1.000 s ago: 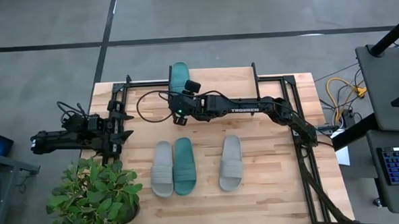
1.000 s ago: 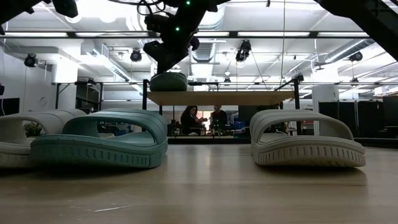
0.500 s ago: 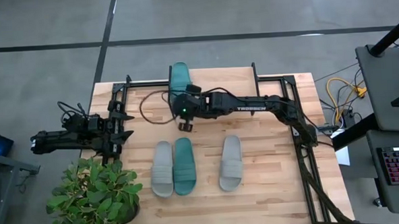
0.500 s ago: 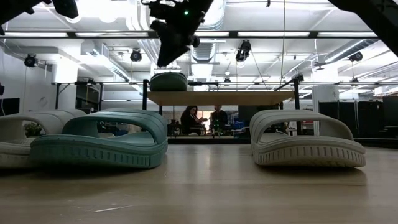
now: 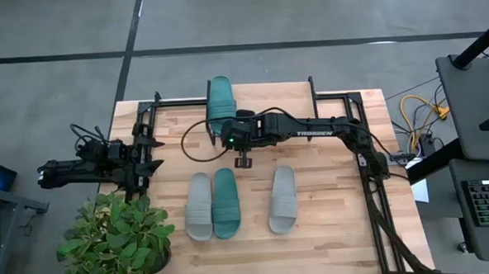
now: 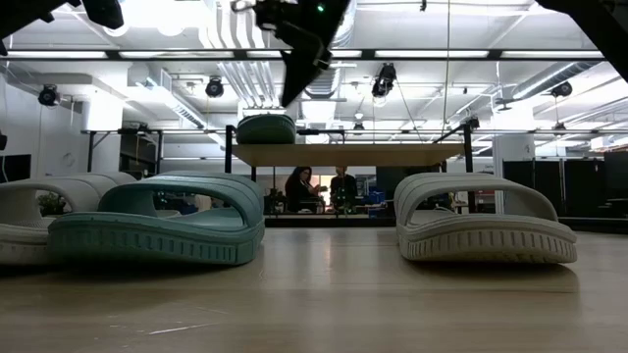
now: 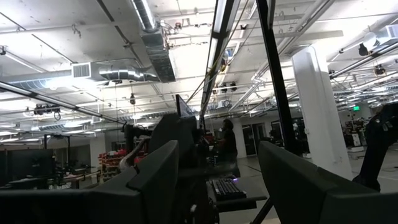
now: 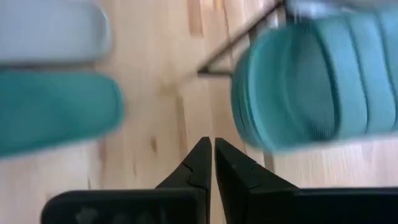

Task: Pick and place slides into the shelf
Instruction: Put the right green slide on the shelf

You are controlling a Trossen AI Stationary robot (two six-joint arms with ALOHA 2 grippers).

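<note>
I see one teal slide (image 5: 220,98) on the shelf (image 6: 348,154) at the desk's far edge. Three slides (image 5: 240,203) lie near the front edge. My right gripper (image 5: 244,162) hovers between, fingers together, empty; left gripper (image 5: 150,150) waits, fingers apart.

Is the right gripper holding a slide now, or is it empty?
Empty. The right gripper has its fingers shut together with nothing between them; the teal slide sits on the shelf.
</note>
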